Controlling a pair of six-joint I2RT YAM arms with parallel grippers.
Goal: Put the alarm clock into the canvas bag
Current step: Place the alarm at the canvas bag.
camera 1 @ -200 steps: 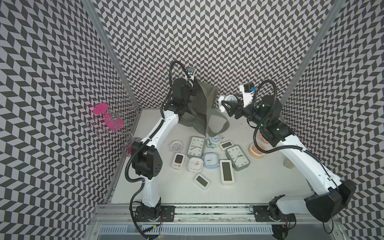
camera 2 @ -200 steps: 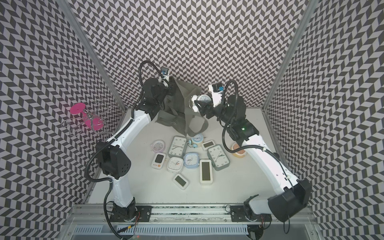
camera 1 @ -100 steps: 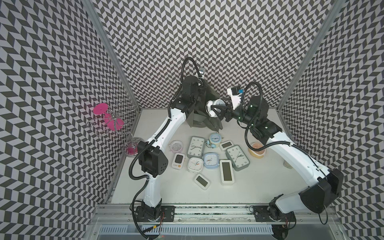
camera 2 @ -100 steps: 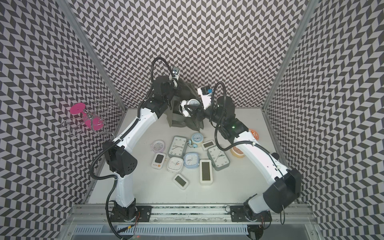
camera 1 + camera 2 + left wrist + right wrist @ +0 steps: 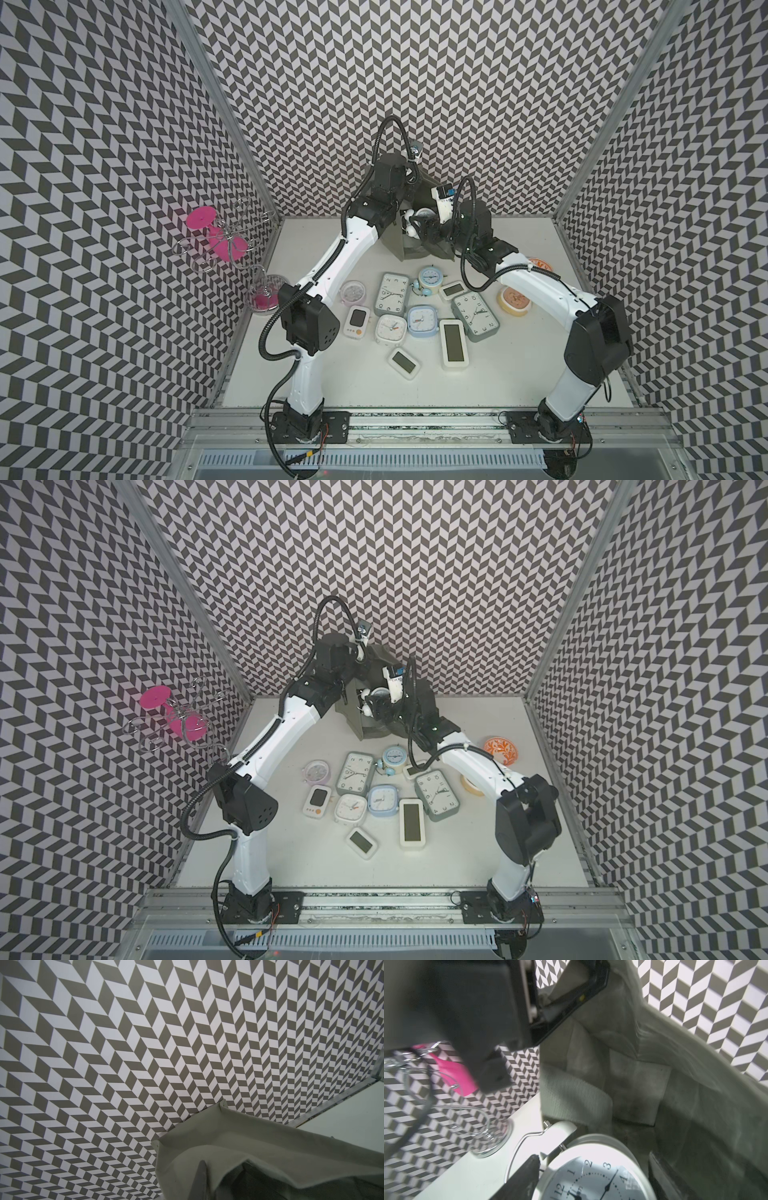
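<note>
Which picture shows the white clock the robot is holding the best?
The right wrist view: the white clock is big and close, numerals readable. Both top views show it tiny at the canvas bag. The left wrist view shows mostly patterned wall and some bag cloth.

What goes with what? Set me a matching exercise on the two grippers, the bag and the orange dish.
1. left gripper
2. right gripper
3. canvas bag
4. orange dish

A. holds the white alarm clock
B. lies on the table, untouched
C. pinches the bag's rim
D. grey-green, its mouth open

Pairs: 1-C, 2-A, 3-D, 4-B
</note>
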